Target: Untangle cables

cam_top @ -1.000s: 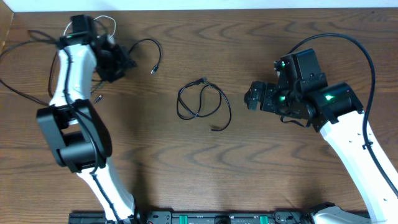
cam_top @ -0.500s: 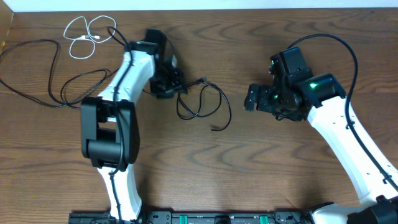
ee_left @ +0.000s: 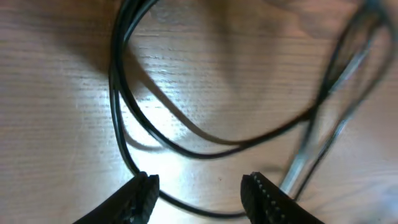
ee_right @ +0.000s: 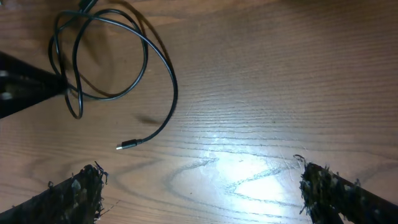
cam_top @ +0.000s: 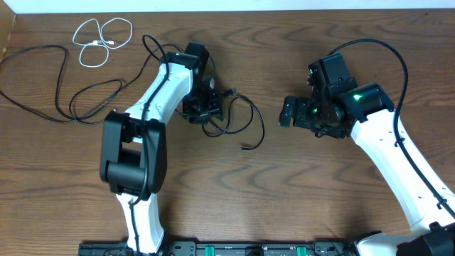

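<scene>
Cables lie in three groups: a small black coil (cam_top: 238,117) sits directly under and just ahead of the left tool (cam_top: 205,108), a long black cable (cam_top: 64,92) sprawls well behind that tool, out past its arm, and a white cable (cam_top: 99,39) lies farther behind it again. The left tool's fingers (ee_left: 138,198) stand apart, low over the desk (ee_left: 56,124), with one strand of the coil running across the gap near their tips; I cannot tell whether it touches either pad. The right tool (cam_top: 288,112) is spread wide and holds nothing, with the coil well out in front of it. The main risk, as I judge it, is that several strands pass close together beneath the left tool. Closing could catch two at once or pinch a crossing, and a pull would then drag the whole coil or draw its loops tighter instead of freeing them. Closing this low could also scrape the fingertips on the desk or let the thin strand slip out, and the loose plug end (ee_right: 126,146) might snag on a loop. In the overhead view the left tool covers the coil's near side, so the chosen strand is hidden. The left wrist view is blurred on one side and cuts the fingers off at its lower edge.
</scene>
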Robot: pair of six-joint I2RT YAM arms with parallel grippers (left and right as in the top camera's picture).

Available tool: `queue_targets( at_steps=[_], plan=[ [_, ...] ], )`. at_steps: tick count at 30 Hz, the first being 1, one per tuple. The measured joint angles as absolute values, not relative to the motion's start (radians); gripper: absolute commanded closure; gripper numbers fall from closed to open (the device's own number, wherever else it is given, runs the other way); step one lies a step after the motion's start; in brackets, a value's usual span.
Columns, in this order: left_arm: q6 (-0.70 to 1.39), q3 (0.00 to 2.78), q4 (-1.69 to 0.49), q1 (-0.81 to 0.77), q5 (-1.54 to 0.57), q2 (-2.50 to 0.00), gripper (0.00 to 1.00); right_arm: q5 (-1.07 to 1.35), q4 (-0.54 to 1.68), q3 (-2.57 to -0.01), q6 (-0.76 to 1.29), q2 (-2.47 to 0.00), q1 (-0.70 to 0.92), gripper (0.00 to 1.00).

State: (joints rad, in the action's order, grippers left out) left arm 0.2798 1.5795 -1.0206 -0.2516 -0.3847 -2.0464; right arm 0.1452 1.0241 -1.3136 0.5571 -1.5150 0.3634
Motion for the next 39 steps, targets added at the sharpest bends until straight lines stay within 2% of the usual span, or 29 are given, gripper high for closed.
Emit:
queue_targets(
  at_steps=[3,5,10,25,26,39],
  plan=[
    [0.278,1.579,-1.042,-0.252,-0.387,-1.943,0.49,0.145,1.024,-1.314,0.557,-1.515,0.363,0.01],
    [0.266,1.581,-1.06,-0.252,-0.39,-1.863,0.35,0.145,1.024,-1.314,0.557,-1.515,0.363,0.01],
    [0.261,1.598,-1.102,-0.27,-0.394,-1.724,0.21,0.145,1.024,-1.314,0.557,-1.515,0.363,0.01],
    [0.262,1.544,-1.137,-0.402,-0.307,-1.732,0.19,0.145,1.024,-1.314,0.557,-1.515,0.363,0.01],
    [0.262,1.544,-1.137,-0.402,-0.303,-1.732,0.02,0.145,1.024,-1.314,0.557,-1.515,0.363,0.01],
    [0.262,1.544,-1.137,-0.402,-0.286,-1.732,0.02,0.145,1.024,-1.314,0.557,-1.515,0.363,0.01]
  ],
)
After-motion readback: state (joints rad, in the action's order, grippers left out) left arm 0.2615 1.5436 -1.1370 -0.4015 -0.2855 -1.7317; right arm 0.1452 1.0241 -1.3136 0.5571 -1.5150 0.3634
